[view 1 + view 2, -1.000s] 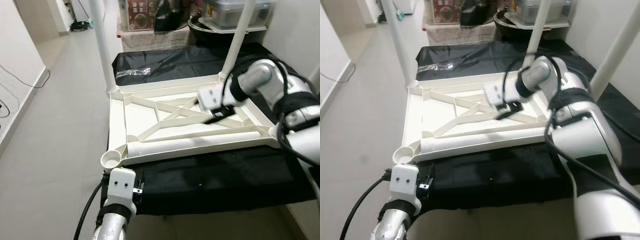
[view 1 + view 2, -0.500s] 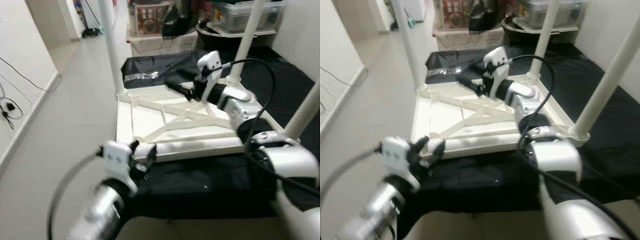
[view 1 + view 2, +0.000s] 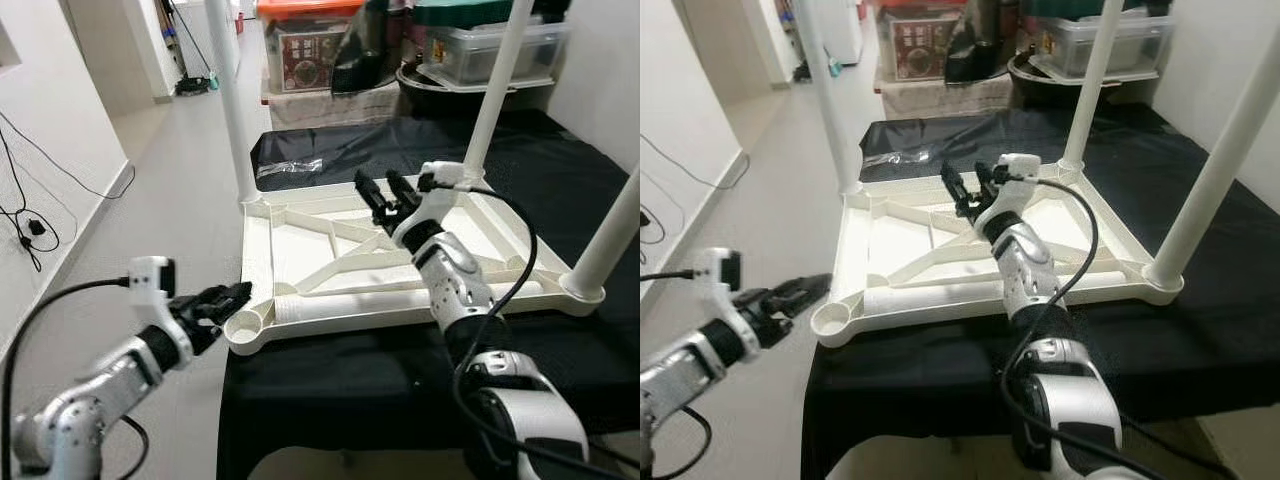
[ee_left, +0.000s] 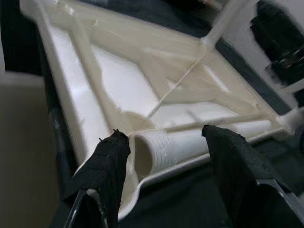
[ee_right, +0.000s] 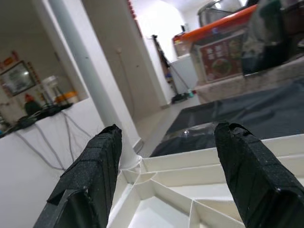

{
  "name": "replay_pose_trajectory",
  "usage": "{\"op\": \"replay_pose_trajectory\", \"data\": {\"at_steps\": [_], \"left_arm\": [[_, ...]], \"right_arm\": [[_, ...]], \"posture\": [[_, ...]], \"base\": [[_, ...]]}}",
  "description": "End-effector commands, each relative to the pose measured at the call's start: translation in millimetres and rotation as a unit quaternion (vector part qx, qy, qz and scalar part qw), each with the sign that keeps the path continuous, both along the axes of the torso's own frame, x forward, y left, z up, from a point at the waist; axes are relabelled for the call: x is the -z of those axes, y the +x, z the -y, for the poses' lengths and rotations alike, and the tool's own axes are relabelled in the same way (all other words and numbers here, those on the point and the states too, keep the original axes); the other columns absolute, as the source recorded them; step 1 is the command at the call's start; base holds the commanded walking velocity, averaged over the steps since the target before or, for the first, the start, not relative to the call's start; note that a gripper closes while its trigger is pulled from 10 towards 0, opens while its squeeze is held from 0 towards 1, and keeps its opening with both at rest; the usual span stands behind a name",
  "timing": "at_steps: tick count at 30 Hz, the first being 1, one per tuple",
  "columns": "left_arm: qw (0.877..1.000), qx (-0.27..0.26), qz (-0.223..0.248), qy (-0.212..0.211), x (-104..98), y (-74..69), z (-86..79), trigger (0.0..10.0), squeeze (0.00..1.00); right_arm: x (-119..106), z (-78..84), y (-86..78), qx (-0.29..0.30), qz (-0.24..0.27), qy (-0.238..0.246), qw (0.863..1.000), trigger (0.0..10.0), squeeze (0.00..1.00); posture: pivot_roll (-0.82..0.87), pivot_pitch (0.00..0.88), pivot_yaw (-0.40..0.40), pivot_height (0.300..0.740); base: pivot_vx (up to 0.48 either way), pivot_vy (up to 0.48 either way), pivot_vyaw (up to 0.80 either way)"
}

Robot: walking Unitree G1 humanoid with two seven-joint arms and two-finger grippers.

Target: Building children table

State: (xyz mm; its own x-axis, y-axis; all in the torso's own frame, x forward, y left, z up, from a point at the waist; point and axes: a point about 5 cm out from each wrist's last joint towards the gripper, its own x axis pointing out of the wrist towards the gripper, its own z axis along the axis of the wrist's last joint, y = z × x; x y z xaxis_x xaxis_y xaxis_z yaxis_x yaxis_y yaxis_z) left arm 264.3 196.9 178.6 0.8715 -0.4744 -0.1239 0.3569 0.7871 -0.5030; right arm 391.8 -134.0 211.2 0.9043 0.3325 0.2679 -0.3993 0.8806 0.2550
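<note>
While the white plastic tabletop (image 3: 370,265) lies upside down on a black cloth (image 3: 400,370), three white legs stand up from its corners: one at the far left (image 3: 232,100), one at the far right (image 3: 495,90) and one at the near right (image 3: 612,240). The underside shows a raised rim and ribs that cross diagonally. A fourth leg (image 3: 350,302) lies loose along the near edge inside the rim, its ribbed, threaded end beside the vacant round socket (image 3: 243,323) at the near left corner.

The left tool (image 3: 228,298) hovers just beside that socket, its fingers (image 4: 107,166) released and spread short of the leg's threaded end without touching it. The right tool (image 3: 385,192) is raised above the far middle of the tabletop, fingers (image 5: 95,166) parted and grasping nothing.

Boxes (image 3: 310,50) and a clear bin (image 3: 490,45) stand beyond the cloth.
</note>
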Motion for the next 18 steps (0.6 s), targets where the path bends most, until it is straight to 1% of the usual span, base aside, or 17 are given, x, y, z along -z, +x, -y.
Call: {"op": "replay_pose_trajectory", "data": {"at_steps": [1, 4, 5, 7, 9, 12, 13, 16, 17, 18], "left_arm": [[0.999, 0.016, -0.032, -0.001, 4.2, 0.4, -6.6, 10.0, 0.00], [0.997, 0.050, -0.048, -0.033, 3.7, -0.3, -7.0, 10.0, 0.00], [0.995, 0.061, -0.059, -0.043, 5.5, 2.3, -8.2, 10.0, 0.00], [0.994, 0.068, -0.067, -0.048, 6.7, 4.2, -9.3, 10.0, 0.00], [0.991, 0.084, -0.084, -0.060, 8.1, 7.8, -12.5, 10.0, 0.00], [0.988, 0.092, -0.105, -0.065, 12.3, 14.3, -18.5, 10.0, 0.00], [0.987, 0.092, -0.113, -0.062, 14.3, 15.3, -20.5, 10.0, 0.00], [0.986, 0.091, -0.126, -0.060, 18.1, 17.6, -23.6, 10.0, 0.00], [0.985, 0.091, -0.133, -0.060, 19.8, 17.9, -25.5, 10.0, 0.00], [0.984, 0.091, -0.139, -0.061, 21.0, 18.6, -26.7, 10.0, 0.00]], "right_arm": [[-2.9, -4.6, -2.9, 0.006, 0.000, 0.001, 1.000, 10.0, 0.00], [-3.6, -6.5, -6.7, 0.009, -0.006, 0.010, 1.000, 10.0, 0.00], [-3.3, -7.8, -8.9, 0.009, -0.007, 0.013, 1.000, 10.0, 0.00], [-3.1, -8.7, -10.5, 0.008, -0.008, 0.014, 1.000, 10.0, 0.00], [-3.1, -10.6, -16.2, 0.010, -0.012, 0.016, 1.000, 10.0, 0.00], [-2.5, -10.9, -21.6, 0.014, -0.018, 0.021, 1.000, 10.0, 0.00], [-2.9, -10.6, -23.5, 0.016, -0.018, 0.020, 0.999, 10.0, 0.00], [-2.8, -9.5, -25.5, 0.019, -0.020, 0.021, 0.999, 10.0, 0.00], [-3.2, -8.9, -27.6, 0.021, -0.022, 0.021, 0.999, 10.0, 0.00], [-3.5, -8.4, -29.2, 0.023, -0.024, 0.021, 0.999, 10.0, 0.00]], "posture": [[-0.02, 0.025, 0.040, 0.740], [-0.03, 0.030, 0.047, 0.740], [-0.02, 0.034, 0.048, 0.740], [-0.02, 0.034, 0.048, 0.740], [-0.03, 0.047, 0.061, 0.740], [-0.03, 0.056, 0.069, 0.740], [-0.03, 0.073, 0.085, 0.740], [-0.03, 0.073, 0.085, 0.740], [-0.03, 0.095, 0.099, 0.740], [-0.03, 0.098, 0.101, 0.740]], "base": [[0.000, 0.000, 0.00], [0.000, 0.000, 0.00], [0.000, 0.000, 0.00], [0.000, 0.000, 0.00], [0.000, 0.000, 0.00], [0.000, 0.000, 0.00], [0.000, 0.000, 0.00], [0.000, 0.000, 0.00], [0.000, 0.000, 0.00], [0.000, 0.000, 0.00]]}}
